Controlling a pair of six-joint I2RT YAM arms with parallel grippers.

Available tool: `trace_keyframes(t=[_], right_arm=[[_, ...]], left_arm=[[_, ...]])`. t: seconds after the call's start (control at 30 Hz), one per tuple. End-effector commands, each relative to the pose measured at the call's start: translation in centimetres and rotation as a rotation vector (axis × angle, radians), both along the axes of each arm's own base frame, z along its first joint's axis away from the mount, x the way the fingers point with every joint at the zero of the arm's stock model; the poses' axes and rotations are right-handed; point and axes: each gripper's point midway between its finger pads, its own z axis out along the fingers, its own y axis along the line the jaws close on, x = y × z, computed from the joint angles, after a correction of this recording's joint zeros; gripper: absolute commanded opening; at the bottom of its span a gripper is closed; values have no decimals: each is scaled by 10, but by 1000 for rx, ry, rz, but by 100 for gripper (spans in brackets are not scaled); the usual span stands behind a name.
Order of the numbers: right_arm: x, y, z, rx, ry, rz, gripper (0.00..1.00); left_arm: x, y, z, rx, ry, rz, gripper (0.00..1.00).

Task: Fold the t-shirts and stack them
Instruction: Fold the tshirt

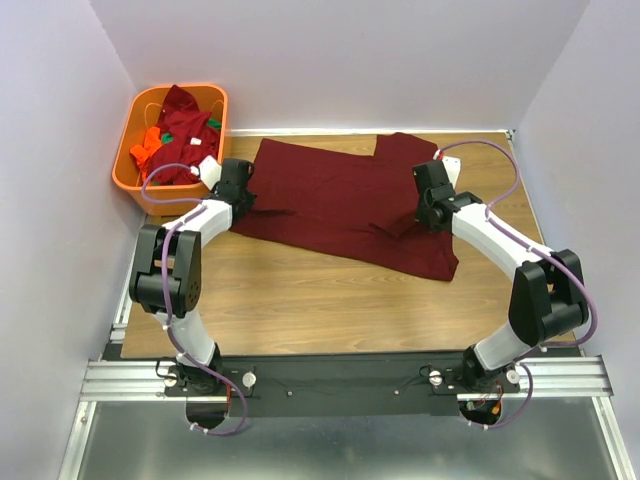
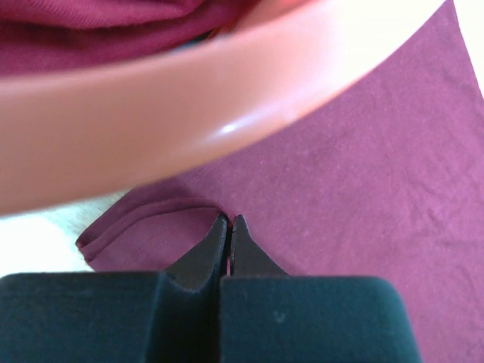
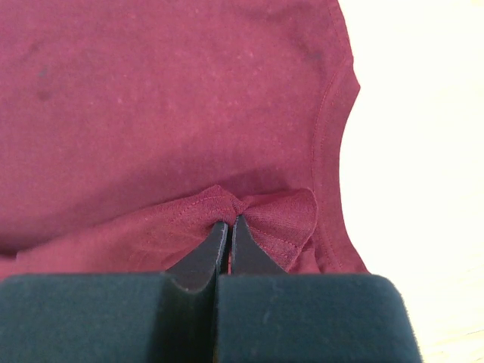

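A dark maroon short-sleeved cloth t-shirt (image 1: 340,205) lies spread on the wooden worktop (image 1: 330,300), closer to its far edge than its near one and reaching across only about the middle half of its width. It is mostly flat, with some rumpling and an overlap near its right end, so it does not yet look folded. The left end effector (image 1: 236,188) sits at the shirt's left edge, just beside the orange plastic basket (image 1: 135,180) in the far left corner. In the left wrist view its fingers are closed together, apparently nipping a hemmed fold of the maroon cloth. The right end effector (image 1: 430,205) is over the shirt's right part, and its wrist view shows the fingers shut on a small gathered pleat of fabric close to a curved seam. The heap of maroon, orange and green shirts (image 1: 180,135) is in the basket, and no folded stack shows anywhere. I judge the task barely begun: this shirt's folds, the stacking and the whole basket are left.
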Motion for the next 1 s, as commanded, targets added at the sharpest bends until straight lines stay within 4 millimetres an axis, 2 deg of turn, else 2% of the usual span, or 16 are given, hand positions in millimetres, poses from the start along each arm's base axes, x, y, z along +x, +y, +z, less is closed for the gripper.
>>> trace_keyframes(t=[0.0,0.13,0.43,0.5,0.53,0.57,0.67,0.7,0.73,0.77,0.93,0.97], right_arm=[[0,-6,5,10,-31,-25,1],[-3,-13,-1,8,-20,-41,1],[-4,-15,-8,25,-6,-44,1],[-4,-15,-9,28,-6,-45,1],[-4,-15,-9,29,-5,-46,1],[-4,-14,-11,33,1,-41,1],[-2,-15,-15,37,9,-48,3],[-1,-14,-15,45,6,-53,5],[0,-13,-16,49,10,-52,7],[3,-12,-14,63,6,-48,13],[24,-6,-17,119,22,-28,25],[29,-3,-20,137,32,-18,33]], left_arm=[[10,5,6,34,-17,19,0],[13,6,7,38,-22,16,0],[23,0,4,35,-31,-18,0],[24,1,5,40,-31,-26,8],[28,-1,9,41,-47,-35,16],[30,-2,14,45,-61,-56,34],[33,-8,25,36,-106,-94,58],[31,-9,27,38,-107,-108,62],[35,-11,38,33,-157,-122,65],[34,-17,41,22,-169,-151,66],[26,-31,54,3,-210,-218,68],[22,-36,54,-1,-210,-231,68]])
